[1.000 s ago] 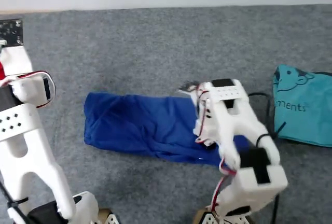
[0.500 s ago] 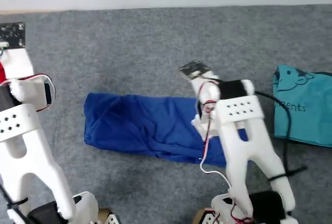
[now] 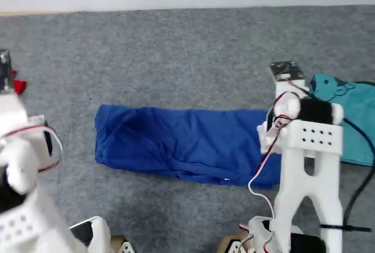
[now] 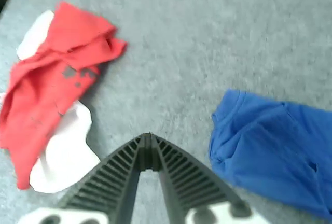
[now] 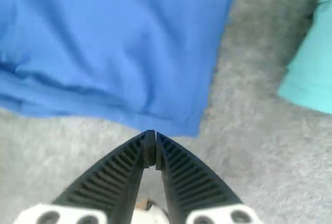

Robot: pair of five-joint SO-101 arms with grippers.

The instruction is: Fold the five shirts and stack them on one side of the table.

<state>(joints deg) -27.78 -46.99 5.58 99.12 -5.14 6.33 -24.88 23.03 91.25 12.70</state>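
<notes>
A blue shirt (image 3: 176, 142) lies as a long folded strip across the middle of the grey table. Its right end (image 5: 119, 47) sits just beyond my right gripper (image 5: 149, 136), which is shut with nothing in it and held above the shirt's corner. My left gripper (image 4: 148, 141) is shut and empty, hovering over bare table between the blue shirt's left end (image 4: 264, 146) and a crumpled red shirt (image 4: 57, 73) lying on a white shirt (image 4: 62, 156). A teal cloth (image 3: 345, 118) rests at the right edge.
The right arm (image 3: 304, 147) stands over the blue shirt's right end, next to the teal cloth (image 5: 311, 73). The left arm (image 3: 23, 165) fills the lower left corner. A bit of red shirt (image 3: 19, 86) peeks at the left edge. Grey table surface (image 3: 176, 54) stretches behind.
The right arm has swung rightward off the middle of the blue shirt to its right end, uncovering the cloth. The left arm has shifted higher and farther left.
</notes>
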